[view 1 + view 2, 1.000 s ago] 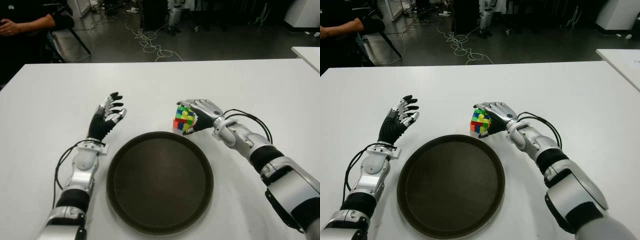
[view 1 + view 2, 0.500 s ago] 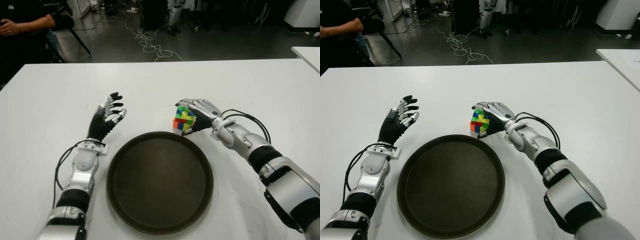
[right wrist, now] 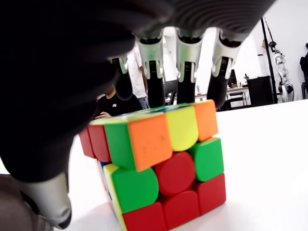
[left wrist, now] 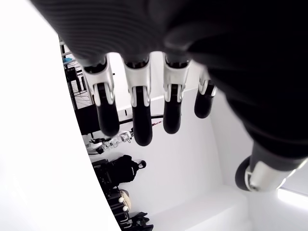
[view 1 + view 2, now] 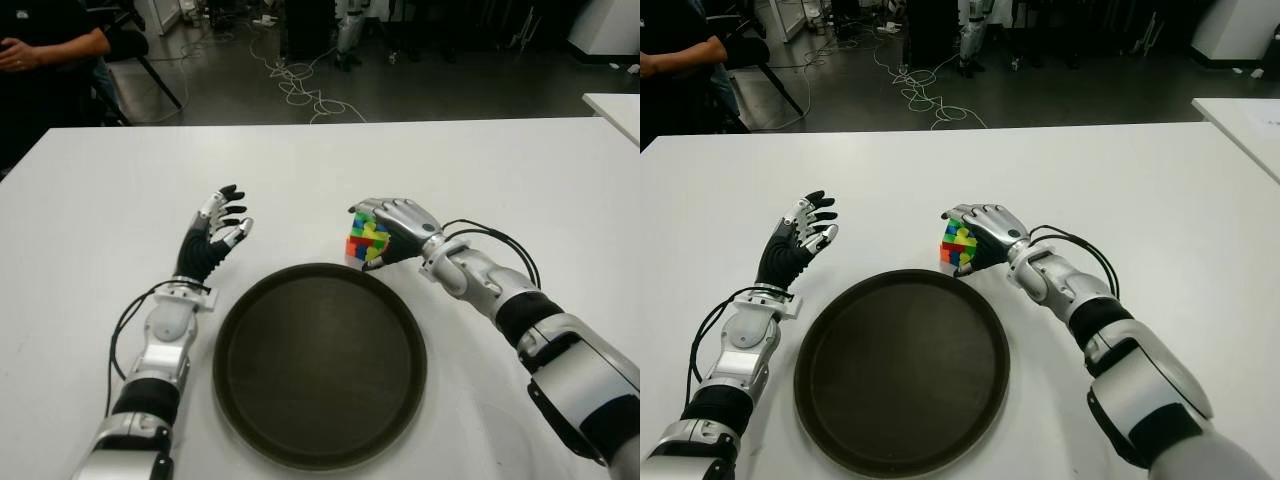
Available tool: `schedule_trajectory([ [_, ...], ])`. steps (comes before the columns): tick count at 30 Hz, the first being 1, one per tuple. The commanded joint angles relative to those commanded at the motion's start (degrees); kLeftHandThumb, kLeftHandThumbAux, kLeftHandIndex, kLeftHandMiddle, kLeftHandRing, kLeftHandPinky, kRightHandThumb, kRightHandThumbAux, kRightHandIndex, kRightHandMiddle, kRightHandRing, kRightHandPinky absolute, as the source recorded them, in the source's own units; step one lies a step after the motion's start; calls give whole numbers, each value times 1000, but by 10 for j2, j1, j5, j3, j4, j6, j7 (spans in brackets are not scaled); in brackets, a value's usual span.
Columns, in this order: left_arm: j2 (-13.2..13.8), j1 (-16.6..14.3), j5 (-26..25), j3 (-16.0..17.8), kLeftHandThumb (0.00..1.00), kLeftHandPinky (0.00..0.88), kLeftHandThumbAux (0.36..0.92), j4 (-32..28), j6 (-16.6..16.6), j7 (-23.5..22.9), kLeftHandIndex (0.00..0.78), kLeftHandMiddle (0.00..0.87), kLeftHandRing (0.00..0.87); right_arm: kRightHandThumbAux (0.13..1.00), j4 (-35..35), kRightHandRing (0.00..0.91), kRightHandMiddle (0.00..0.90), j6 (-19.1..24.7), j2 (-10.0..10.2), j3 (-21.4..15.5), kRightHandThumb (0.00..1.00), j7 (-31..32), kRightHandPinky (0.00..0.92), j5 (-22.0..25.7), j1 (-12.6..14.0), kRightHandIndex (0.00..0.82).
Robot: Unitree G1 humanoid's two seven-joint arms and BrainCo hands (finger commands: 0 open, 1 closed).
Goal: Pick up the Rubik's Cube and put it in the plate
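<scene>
With right hand (image 5: 400,228) fingers draped over the Rubik's Cube (image 5: 366,240) by the plate's (image 5: 408,330) far rim, close firmly before lifting; left hand (image 5: 212,240) idle, spread.

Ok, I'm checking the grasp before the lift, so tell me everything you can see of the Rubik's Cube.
The Rubik's Cube is a scrambled, glossy plastic three-by-three with rounded stickerless tiles in red, green, orange, yellow and blue. It sits upright on the white table, just beyond the far rim of the dark round plate, not in it. The right hand is cupped over it, fingers draped across its top edge; how firmly they grip cannot be told. It looks unlifted.
</scene>
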Motion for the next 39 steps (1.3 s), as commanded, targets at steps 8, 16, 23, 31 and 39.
schedule_trajectory([
  [8,0,1,8,-1,185,206,554,-3,1,8,139,195,206,727,-1,237,227,1,0,0,0,1,245,0,0,187],
  [16,0,1,8,-2,182,244,562,-3,2,9,138,194,217,716,0,232,223,3,1,-1,0,4,227,2,0,178],
  [23,-1,0,4,-1,159,266,539,-5,4,4,131,186,220,713,10,243,228,13,6,-2,0,8,248,3,-4,180],
  [31,0,2,3,-2,162,244,539,-11,8,-1,132,189,214,732,25,236,213,21,13,-8,0,16,249,11,-7,169],
  [39,-2,2,3,-1,185,211,544,-9,8,0,139,197,213,751,42,236,211,27,22,-16,0,23,260,17,-12,173],
])
